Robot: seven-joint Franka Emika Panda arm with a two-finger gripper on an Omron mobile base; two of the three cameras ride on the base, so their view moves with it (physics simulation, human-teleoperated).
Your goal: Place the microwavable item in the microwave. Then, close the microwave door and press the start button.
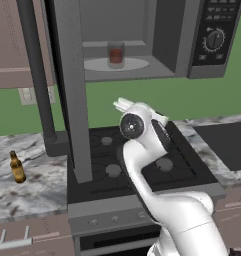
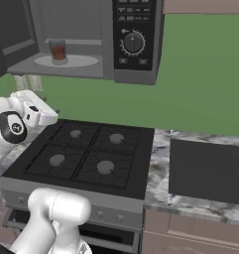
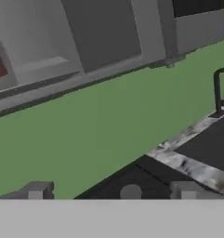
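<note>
We see the small glass cup (image 1: 116, 54) standing upright on the white round plate (image 1: 137, 64) inside the microwave (image 1: 162, 35). Its open top points up, and red-brown stuff fills it. The microwave door (image 1: 69, 90) hangs wide open, swung out to the left, with its long dark handle (image 1: 36, 70) standing up and down. Our pincer (image 3: 111, 191) is released, its two tips spread far apart with nothing between them, and it sits low above the black stove (image 2: 86, 154), well apart from the cup. A slim brown bottle (image 1: 17, 167) stands upright on the desk (image 1: 27, 190) to the left
</note>
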